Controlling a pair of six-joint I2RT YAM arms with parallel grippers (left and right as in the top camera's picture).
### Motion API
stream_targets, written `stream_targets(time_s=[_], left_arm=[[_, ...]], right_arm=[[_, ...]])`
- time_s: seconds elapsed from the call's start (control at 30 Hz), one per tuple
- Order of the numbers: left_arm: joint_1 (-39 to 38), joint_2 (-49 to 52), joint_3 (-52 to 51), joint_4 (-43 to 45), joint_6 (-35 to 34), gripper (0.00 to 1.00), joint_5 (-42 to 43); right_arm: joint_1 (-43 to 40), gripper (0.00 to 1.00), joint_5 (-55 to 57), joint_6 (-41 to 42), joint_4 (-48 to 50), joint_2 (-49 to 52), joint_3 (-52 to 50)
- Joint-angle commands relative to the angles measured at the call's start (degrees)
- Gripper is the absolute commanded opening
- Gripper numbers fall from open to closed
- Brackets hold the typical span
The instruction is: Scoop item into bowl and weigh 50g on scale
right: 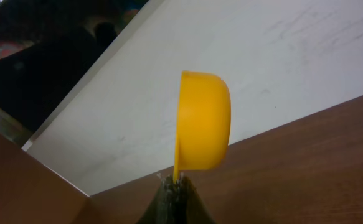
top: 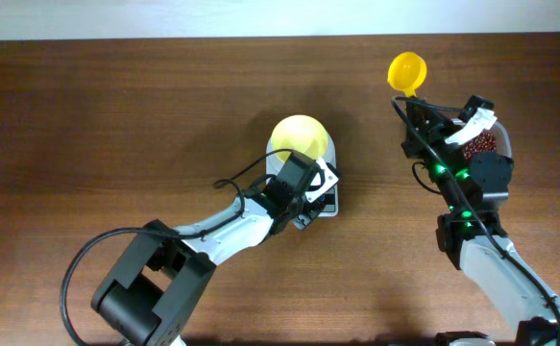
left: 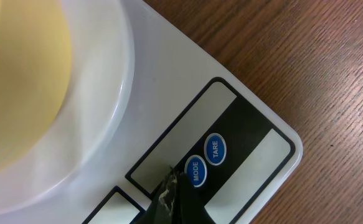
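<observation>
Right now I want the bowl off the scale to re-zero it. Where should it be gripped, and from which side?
Pinch the bowl by its rim, one finger inside and one outside, coming straight down at the far edge. Its round wall looks too wide to span, the open top faces up, and the left gripper sits over the near, button side of the scale.

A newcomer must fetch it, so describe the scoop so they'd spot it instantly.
Go to the wooden table's far right side, by the right arm. Its fingers pinch the handle of a bright yellow scoop. The bowl on the scale is paler and handleless.
</observation>
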Motion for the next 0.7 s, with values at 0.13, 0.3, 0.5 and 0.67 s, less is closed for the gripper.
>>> stream_targets(time_s=[0.13, 0.3, 0.5, 0.67], left_arm=[[0.0, 1.46, -0.13, -0.26, 0.46, 0.0, -0.61], [0.39, 2.21, -0.17, -0.92, -1.88, 0.0, -0.59], [0.39, 1.68, -0.33, -1.73, -1.84, 0.0, -0.2], [0.37, -7.17, -0.33, -2.62, -1.62, 0.0, -0.2]], right_arm=[[-0.44, 0.04, -0.94, -0.24, 0.39, 0.2, 0.61], [-0.44, 0.04, -0.94, -0.24, -0.02, 0.2, 0.61], [-0.44, 0.04, -0.94, -0.24, -0.04, 0.2, 0.61], [-0.35, 0.04, -1.16, -0.24, -0.04, 0.2, 0.61]])
